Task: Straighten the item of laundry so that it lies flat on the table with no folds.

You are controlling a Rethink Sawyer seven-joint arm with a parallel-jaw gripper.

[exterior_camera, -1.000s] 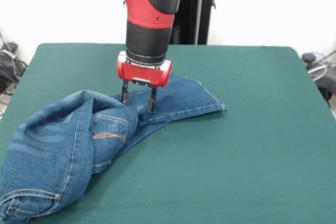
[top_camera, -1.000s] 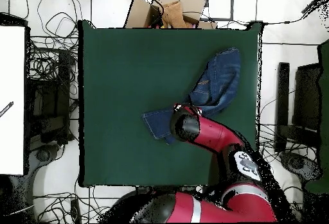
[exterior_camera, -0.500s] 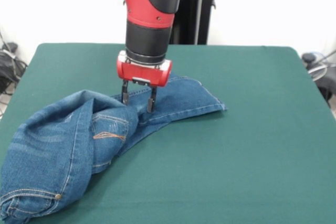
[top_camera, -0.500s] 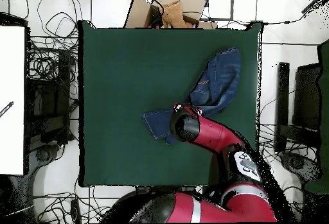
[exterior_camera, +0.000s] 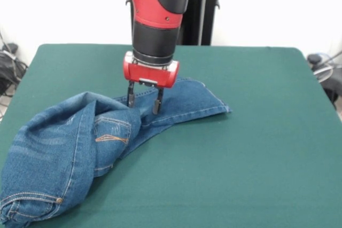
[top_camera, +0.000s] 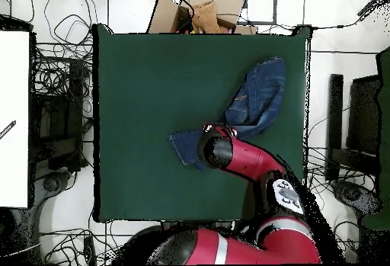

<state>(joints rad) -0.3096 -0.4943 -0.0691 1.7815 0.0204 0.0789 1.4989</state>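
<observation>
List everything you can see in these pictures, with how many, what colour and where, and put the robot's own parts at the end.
jeans: one pair, blue denim, bunched and folded at the table's front left in the front view, one leg stretched out toward the middle
table: one, dark green cloth, fills most of both views
cardboard boxes: a few, brown, on the floor beyond the table's top edge in the overhead view
cables: many, black, on the floor left of the table in the overhead view
arm: one, red and black, coming down over the jeans
gripper: one, red body with dark fingers, open, tips at the denim of the stretched leg
</observation>
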